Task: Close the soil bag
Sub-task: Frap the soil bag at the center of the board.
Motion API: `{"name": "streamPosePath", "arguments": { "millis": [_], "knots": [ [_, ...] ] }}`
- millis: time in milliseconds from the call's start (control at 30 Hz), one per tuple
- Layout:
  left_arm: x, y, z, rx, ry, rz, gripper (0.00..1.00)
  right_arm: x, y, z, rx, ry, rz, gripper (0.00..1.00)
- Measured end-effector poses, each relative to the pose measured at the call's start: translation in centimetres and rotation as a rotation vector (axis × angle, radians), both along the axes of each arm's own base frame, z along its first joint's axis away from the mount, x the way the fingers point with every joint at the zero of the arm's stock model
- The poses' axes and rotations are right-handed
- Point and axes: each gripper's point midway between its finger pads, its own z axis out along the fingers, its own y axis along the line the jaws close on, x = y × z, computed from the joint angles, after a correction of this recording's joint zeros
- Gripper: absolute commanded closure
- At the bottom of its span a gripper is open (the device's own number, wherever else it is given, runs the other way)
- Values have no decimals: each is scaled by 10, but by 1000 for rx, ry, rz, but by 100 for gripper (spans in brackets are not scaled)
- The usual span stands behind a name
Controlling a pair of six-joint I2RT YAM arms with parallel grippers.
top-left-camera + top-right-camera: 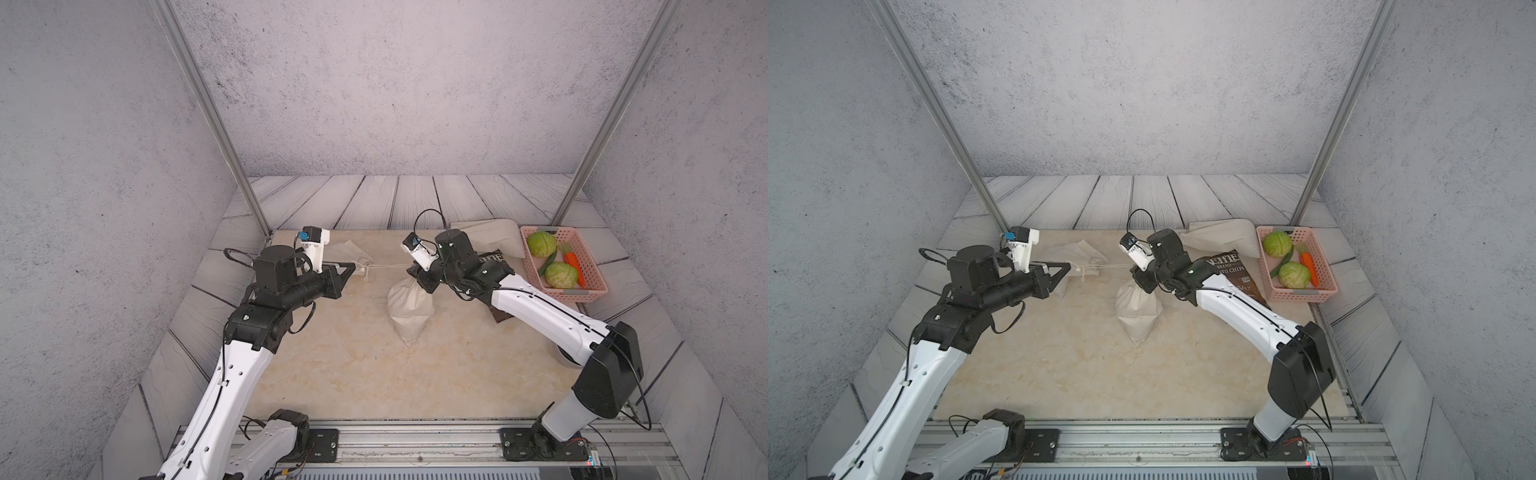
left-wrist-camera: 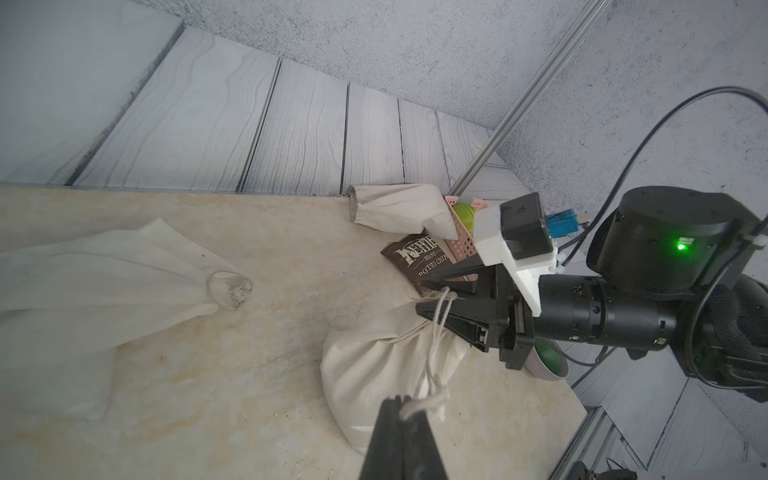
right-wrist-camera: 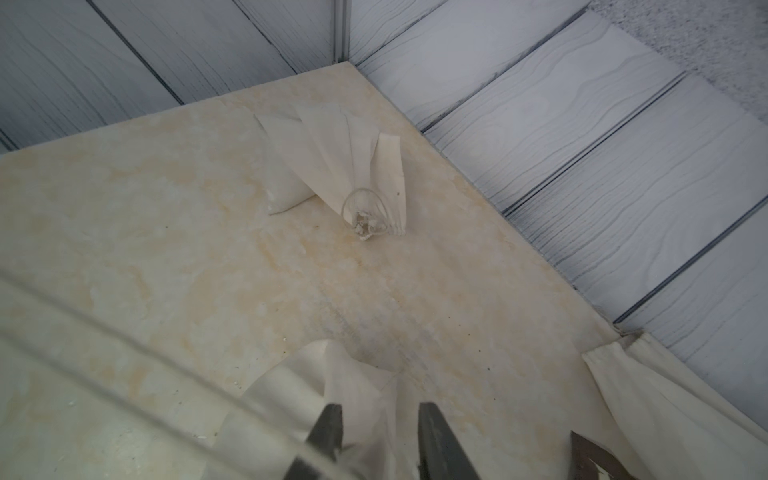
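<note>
Left tool (image 2: 400,409) closed on drawstring (image 2: 436,332), right tool (image 2: 420,296) open astride soil bag (image 2: 386,374) neck (chip packet (image 2: 419,259): "BRAND", "CHIPS")

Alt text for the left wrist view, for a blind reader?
The left gripper pinches the knotted end of the drawstring running from the cinched soil bag on the table. The right gripper, jaws parted, sits at the bag's neck.

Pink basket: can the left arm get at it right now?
Probably not. The left gripper is shut on the taut drawstring, and the soil bag and right arm sit between it and the pink basket.
</note>
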Motion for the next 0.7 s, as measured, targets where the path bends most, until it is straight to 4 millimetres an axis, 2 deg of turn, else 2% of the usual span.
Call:
{"name": "streamPosePath", "arguments": {
  "millis": [133, 300, 433, 500, 633, 700],
  "knots": [
    [-1, 0, 30, -21, -61, 0, 100, 1, -11, 11, 0, 43, -57, 41],
    [-7, -22, 63, -49, -119, -70, 100, -5, -15, 16, 24, 69, -81, 38],
    [-2, -42, 70, -68, -116, -110, 100, -2, -23, 13, 12, 66, -130, 46],
    [2, -46, 69, -79, -104, -113, 100, 4, -31, 13, -12, 42, -169, 46],
    [3, -50, 66, -94, -79, -117, 100, 17, -43, 17, -42, 2, -209, 42],
    [0, -54, 67, -100, -77, -132, 100, 26, -47, 24, -40, -20, -215, 35]
  ]
}}
